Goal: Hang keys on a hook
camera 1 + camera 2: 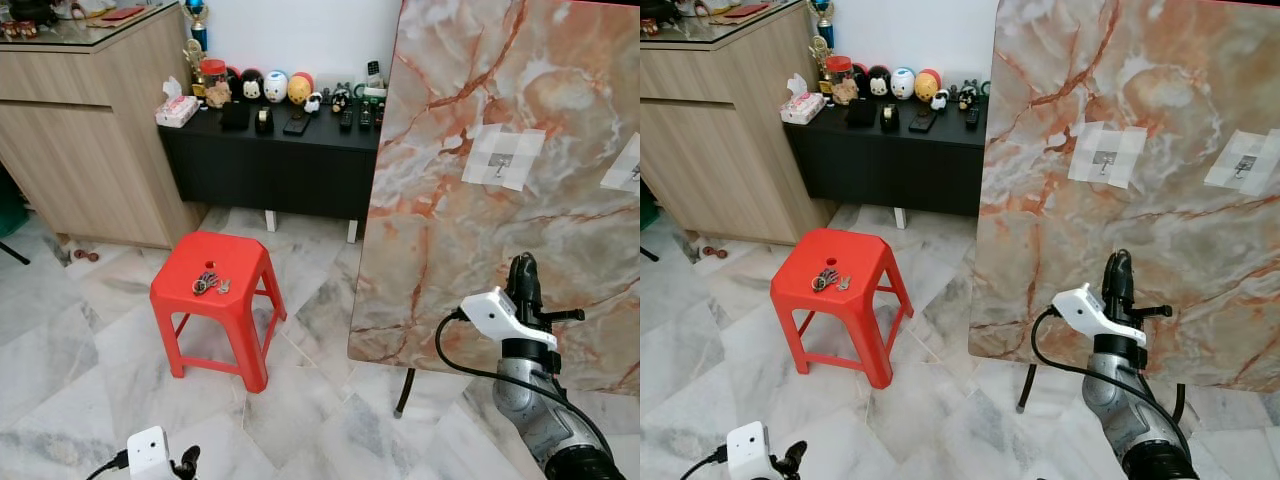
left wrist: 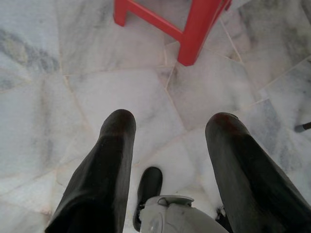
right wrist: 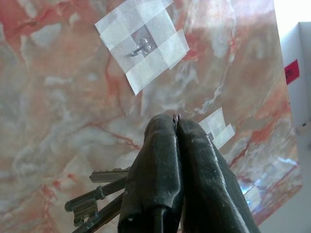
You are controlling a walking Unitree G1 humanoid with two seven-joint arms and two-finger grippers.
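At the far left a light wood cabinet (image 1: 70, 130) stands against the wall, and just beside it a low black sideboard (image 1: 270, 160) carries a tissue box (image 1: 177, 108) at its left edge and a row of small round figurines (image 1: 265, 88) along its back edge. One red plastic stool (image 1: 213, 300) stands on the marble floor (image 1: 80, 340) in front of the sideboard; a second bunch of keys (image 1: 210, 285) lies near the centre of its seat, close to the seat's round hole. The left gripper (image 2: 170, 141) hangs low over the floor near the stool's legs, its two black fingers (image 2: 104, 170) spread wide apart with nothing between them and touching nothing. To the right, one upright marble-patterned board (image 1: 500, 190) rests on a thin dark leg. Two patches of white tape are fixed to its upper right part, each holding one small metal hook: the nearer hook (image 3: 140, 47) sits at the centre of its taped cross, the other hook (image 1: 634, 172) further right along the board. The right gripper (image 3: 176, 119) is raised in front of the board, below the nearer hook and apart from it. Its fingers are pressed fully together, clamping a bunch of keys (image 3: 95, 196) that hangs beside the fingers; at least two key shafts can be counted, and the exact number cannot be told.
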